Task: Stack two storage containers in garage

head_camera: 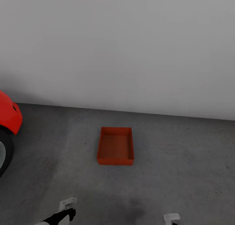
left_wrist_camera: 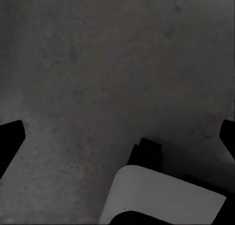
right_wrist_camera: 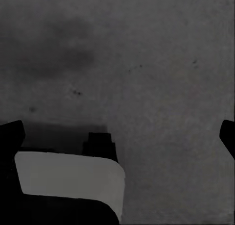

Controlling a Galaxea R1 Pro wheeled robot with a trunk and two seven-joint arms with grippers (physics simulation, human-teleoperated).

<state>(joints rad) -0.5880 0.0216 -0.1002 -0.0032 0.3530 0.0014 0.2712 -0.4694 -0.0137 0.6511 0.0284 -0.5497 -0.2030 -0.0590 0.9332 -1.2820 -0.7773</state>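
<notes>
One container (head_camera: 116, 146) sat on the garage floor (head_camera: 182, 159) at frame centre, nothing stacked on it yet; the second remained to fetch. Both grippers' fingers stood apart, empty.

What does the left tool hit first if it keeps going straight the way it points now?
Probably the floor: the left wrist view looks along the fingers onto bare grey concrete, with nothing between. Distance is unclear. The storage container sits ahead in the head view, off that line.

light: dim, even, sourceless | shadows: soft patches lying on the floor (head_camera: 182, 172) | wrist views: looking grainy, darkening at edges
</notes>
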